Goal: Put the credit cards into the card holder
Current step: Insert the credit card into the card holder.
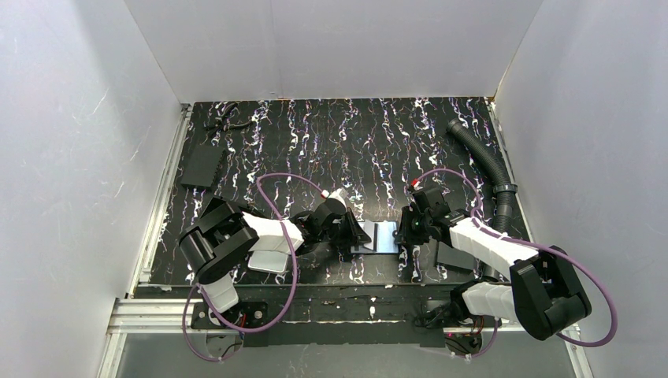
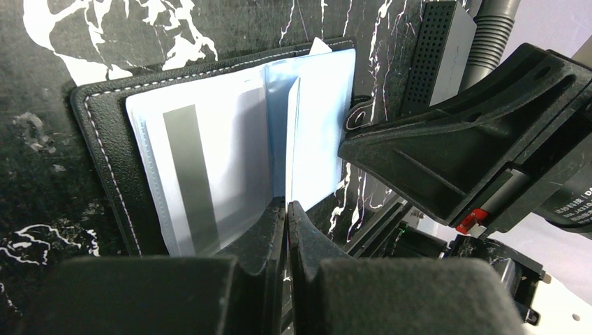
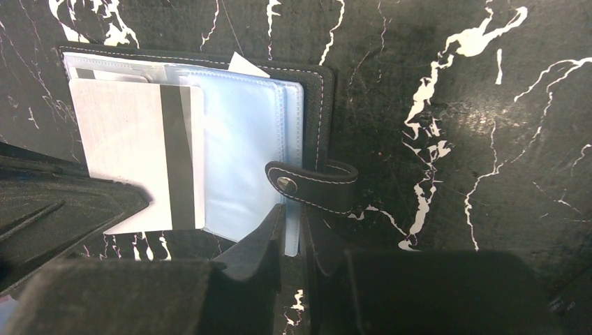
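Note:
The card holder (image 1: 384, 236) lies open between my two grippers, its bluish clear pockets (image 3: 244, 153) showing and its snap tab (image 3: 311, 183) folded inward. My left gripper (image 2: 287, 206) is shut on the near edge of a credit card (image 3: 132, 153), a silver one with a dark stripe. That card stands over the holder's left half and appears almost edge-on as a narrow sliver (image 2: 286, 139) in the left wrist view. A second striped card (image 2: 195, 167) sits inside a left pocket. My right gripper (image 3: 301, 216) is shut on the near edge of the holder's right-hand pocket leaves, just below the tab.
A flat black plate (image 1: 202, 166) and a small black tool (image 1: 224, 122) lie at the back left. A corrugated grey hose (image 1: 488, 165) runs along the right side. A white slab (image 1: 272, 260) lies under my left arm, and a black plate (image 1: 453, 256) by my right. White walls enclose the table.

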{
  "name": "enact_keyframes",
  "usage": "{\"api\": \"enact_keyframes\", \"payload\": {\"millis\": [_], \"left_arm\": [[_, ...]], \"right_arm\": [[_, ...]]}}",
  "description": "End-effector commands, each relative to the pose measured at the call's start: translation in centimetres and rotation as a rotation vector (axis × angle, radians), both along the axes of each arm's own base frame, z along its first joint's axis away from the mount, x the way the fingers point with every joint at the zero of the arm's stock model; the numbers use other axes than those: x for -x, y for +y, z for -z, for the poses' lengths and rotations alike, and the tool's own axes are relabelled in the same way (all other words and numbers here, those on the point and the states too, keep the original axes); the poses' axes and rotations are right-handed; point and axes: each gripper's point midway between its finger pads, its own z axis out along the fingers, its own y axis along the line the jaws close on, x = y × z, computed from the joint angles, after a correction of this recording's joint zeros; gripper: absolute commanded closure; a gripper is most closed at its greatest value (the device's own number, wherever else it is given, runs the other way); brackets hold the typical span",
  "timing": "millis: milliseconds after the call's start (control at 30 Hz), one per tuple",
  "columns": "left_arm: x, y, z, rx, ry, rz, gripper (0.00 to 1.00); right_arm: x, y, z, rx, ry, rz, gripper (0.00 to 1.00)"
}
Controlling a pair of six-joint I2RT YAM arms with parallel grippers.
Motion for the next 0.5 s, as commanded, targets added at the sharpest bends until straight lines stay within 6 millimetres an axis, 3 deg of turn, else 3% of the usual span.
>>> {"api": "enact_keyframes", "payload": {"millis": [0, 467], "left_arm": [[-0.95, 1.04, 0.34, -0.048, -0.074, -0.013, 1.00], [-0.35, 0.30, 0.28, 0.032, -0.028, -0.017, 1.00]], "right_arm": [[0.51, 0.36, 0.29, -0.020, 0.007, -0.026, 0.80], [0.65, 0.55, 0.41, -0.033, 0.015, -0.026, 0.80]]}}
